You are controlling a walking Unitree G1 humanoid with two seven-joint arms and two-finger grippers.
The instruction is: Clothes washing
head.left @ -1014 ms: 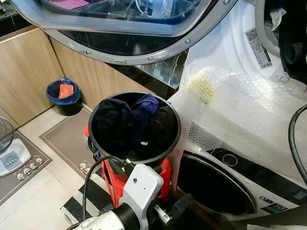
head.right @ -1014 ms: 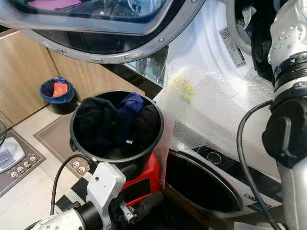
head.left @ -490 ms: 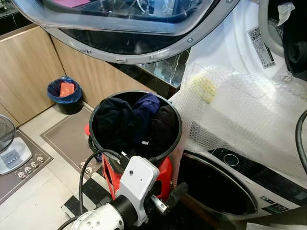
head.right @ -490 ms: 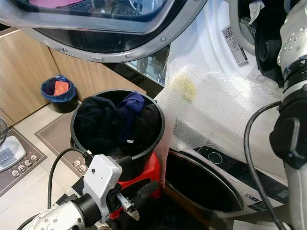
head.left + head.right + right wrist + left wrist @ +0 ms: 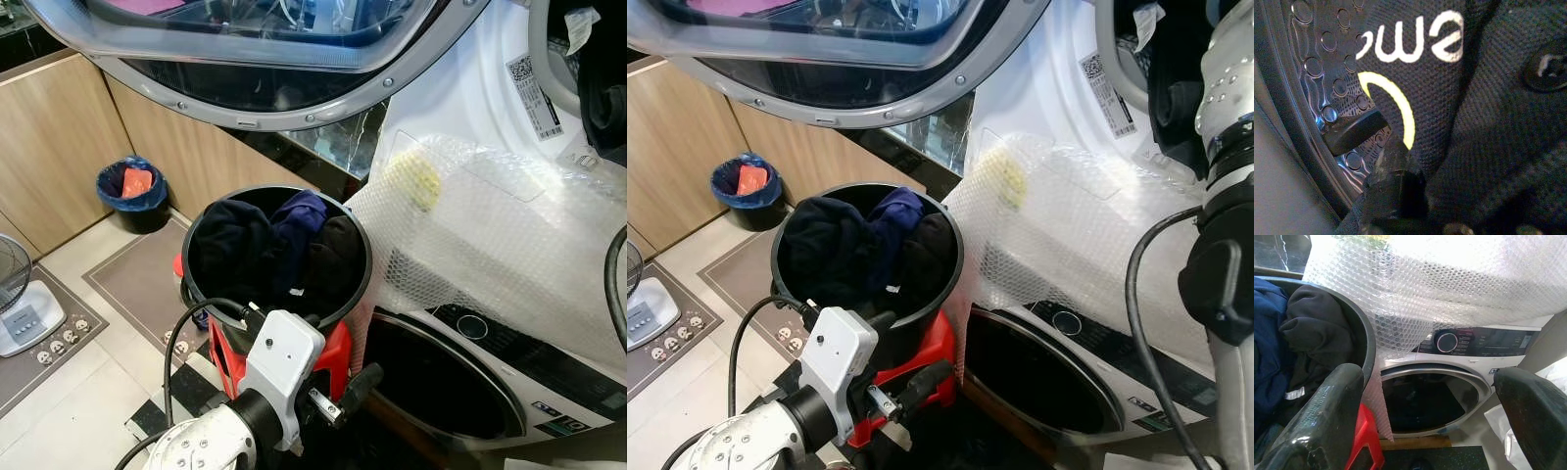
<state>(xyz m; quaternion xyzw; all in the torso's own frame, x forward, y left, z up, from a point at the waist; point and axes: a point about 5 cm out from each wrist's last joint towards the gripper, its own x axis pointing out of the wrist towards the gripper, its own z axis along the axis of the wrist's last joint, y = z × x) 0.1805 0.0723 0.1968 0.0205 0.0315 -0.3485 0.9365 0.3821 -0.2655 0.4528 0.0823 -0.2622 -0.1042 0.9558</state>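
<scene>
A black bucket (image 5: 265, 189) stands on a red stool (image 5: 336, 354) in front of the stacked machines. It holds dark clothes: a black piece (image 5: 230, 245), a navy piece (image 5: 299, 220) and another black piece (image 5: 335, 257). My left gripper (image 5: 343, 392) hovers low beside the bucket's near rim. It is open, its fingers (image 5: 1317, 416) spread wide with nothing between them. My right arm (image 5: 1225, 196) reaches up into the upper drum (image 5: 600, 78). There my right gripper (image 5: 1396, 186) presses against a dark garment (image 5: 1449, 83) with white letters and a yellow arc.
The upper machine's round door (image 5: 255, 59) hangs open overhead. Bubble wrap (image 5: 490, 235) drapes over the lower machine, whose door (image 5: 441, 382) is closed. A blue bin (image 5: 130, 186) stands by the wooden cabinets, and a fan base (image 5: 24, 318) sits on the floor at left.
My left gripper has shifted a little on the level. The head view shifted slightly. The clothes in the bucket lie as before.
</scene>
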